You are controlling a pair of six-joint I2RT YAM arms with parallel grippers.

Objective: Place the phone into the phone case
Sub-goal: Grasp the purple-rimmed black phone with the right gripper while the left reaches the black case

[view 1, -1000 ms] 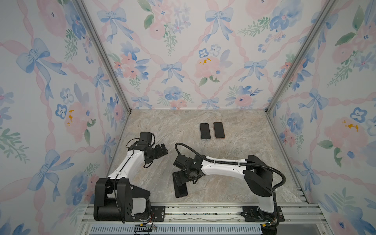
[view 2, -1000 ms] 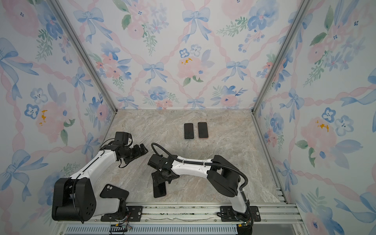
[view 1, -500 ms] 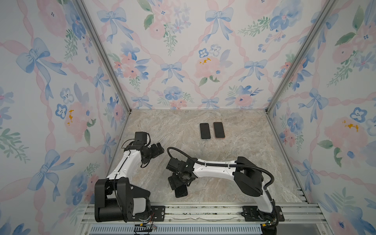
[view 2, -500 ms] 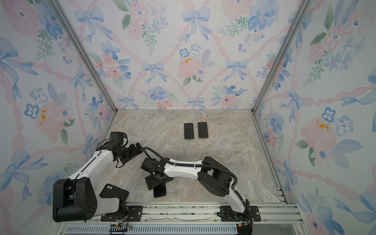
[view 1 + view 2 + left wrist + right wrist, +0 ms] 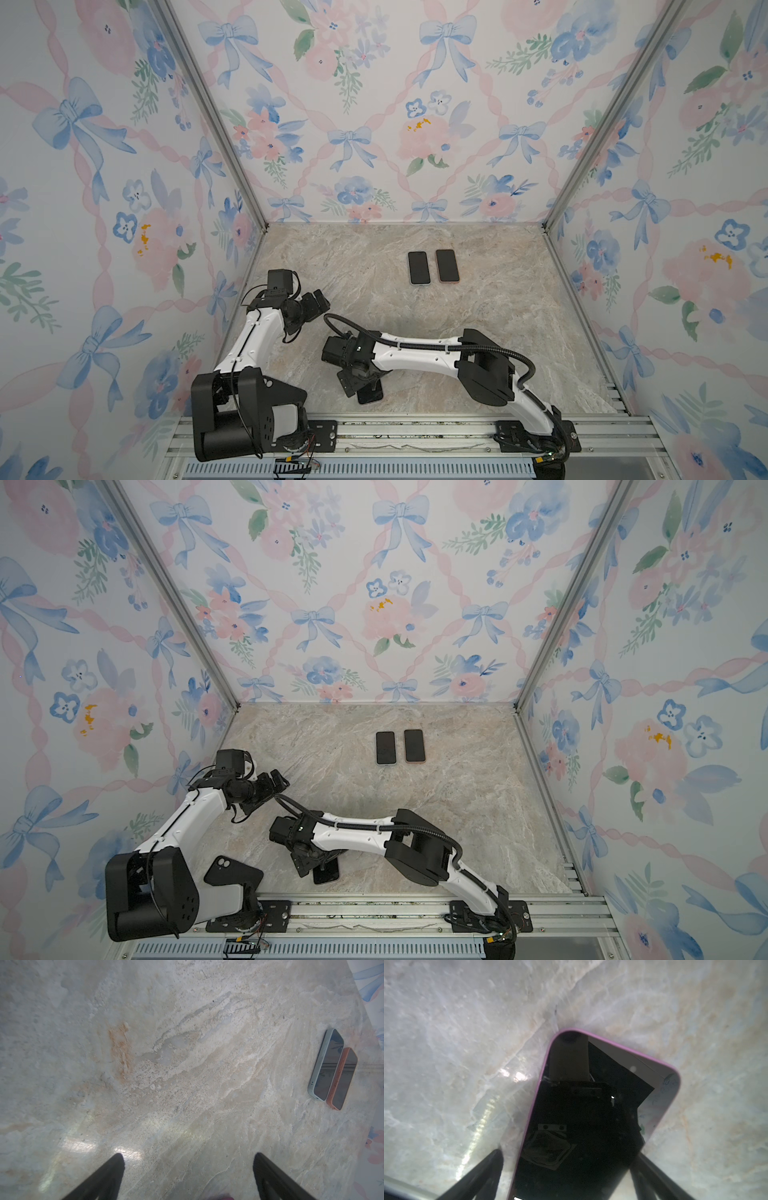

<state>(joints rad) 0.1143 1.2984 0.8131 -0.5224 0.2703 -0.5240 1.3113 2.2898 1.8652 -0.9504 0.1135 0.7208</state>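
Scanning L to R, you have the left pincer [image 5: 318, 300] released, hovering over bare desk [image 5: 478, 332], holding nothing. Mid-front, your right pincer [image 5: 566, 1169] straddles the phone [image 5: 591, 1118] in its pink-rimmed case, lying flat near the front rail; fingers [image 5: 481, 1174] spread, grip unconfirmed. Further back and R, two other cased phones [image 5: 433, 267] sit side by side.
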